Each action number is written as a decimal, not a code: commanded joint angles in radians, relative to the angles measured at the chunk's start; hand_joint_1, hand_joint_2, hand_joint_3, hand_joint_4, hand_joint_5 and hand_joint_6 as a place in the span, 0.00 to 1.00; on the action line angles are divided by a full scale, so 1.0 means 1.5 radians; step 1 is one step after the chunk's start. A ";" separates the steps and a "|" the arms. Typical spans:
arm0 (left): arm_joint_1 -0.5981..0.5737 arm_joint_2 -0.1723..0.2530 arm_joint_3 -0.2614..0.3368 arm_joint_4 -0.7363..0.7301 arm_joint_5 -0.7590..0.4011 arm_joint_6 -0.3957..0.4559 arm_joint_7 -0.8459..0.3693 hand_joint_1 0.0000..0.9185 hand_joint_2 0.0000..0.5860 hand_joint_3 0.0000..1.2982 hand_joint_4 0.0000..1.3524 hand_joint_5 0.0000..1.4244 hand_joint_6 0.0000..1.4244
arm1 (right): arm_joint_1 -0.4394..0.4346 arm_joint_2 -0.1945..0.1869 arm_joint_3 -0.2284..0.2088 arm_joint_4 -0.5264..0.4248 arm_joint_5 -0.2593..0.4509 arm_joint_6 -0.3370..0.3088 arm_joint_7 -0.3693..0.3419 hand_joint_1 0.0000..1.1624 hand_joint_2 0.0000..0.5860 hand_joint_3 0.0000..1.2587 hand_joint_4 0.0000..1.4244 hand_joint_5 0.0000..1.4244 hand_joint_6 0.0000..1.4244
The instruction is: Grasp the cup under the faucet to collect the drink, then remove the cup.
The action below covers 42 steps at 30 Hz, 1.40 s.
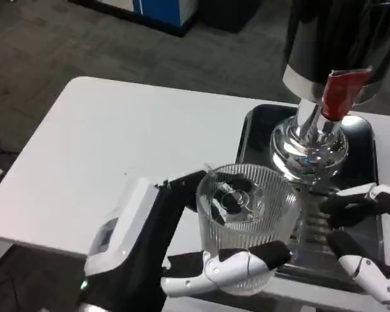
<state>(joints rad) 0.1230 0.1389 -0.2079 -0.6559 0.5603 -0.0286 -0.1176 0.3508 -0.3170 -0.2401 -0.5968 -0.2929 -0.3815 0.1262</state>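
Head view shows our left hand point(208, 260) wrapped around the ribbed clear cup point(246, 218), fingers on its near and far sides, so we judge the cup held. The cup is in front of the dispenser point(338, 45) and to the left of its chrome faucet point(310, 140), at the left edge of the black drip tray point(260, 127), not yet under the spout. The cup is lifted clear of the white table. Our right hand point(367, 234) lies over the tray in front of the faucet, fingers apart and holding nothing. The red tap lever point(341, 91) stands above the faucet, untouched. In our judgement the step in hand is carrying the cup beneath the spout. To do it well we should keep the cup upright and the grip firm on the ribbed wall, bring the cup's mouth directly below the faucet outlet, and settle it on the tray's grille before any pour. The right hand stands near that path and ought to keep clear of the cup. We see no liquid in the cup.
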 commanded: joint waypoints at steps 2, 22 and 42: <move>-0.051 -0.019 -0.025 0.017 0.009 0.025 -0.002 0.51 0.24 0.49 0.54 0.49 0.39 | 0.018 0.002 -0.017 -0.008 0.014 -0.024 -0.005 0.35 0.61 0.43 0.40 0.38 0.29; -0.178 -0.035 -0.085 0.160 0.032 0.034 0.022 0.50 0.25 0.49 0.54 0.49 0.39 | 0.033 -0.001 -0.031 -0.003 0.030 -0.038 0.003 0.36 0.62 0.43 0.40 0.38 0.29; -0.167 -0.064 -0.095 0.235 0.063 -0.020 0.182 0.44 0.24 0.49 0.54 0.49 0.38 | 0.044 -0.008 -0.039 0.013 0.039 -0.055 0.006 0.36 0.63 0.43 0.40 0.38 0.29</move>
<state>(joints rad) -0.1414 0.0581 -0.3404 -0.3084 0.6417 -0.0173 0.1086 0.4063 -0.3248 -0.2952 -0.5846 -0.2468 -0.4475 0.1269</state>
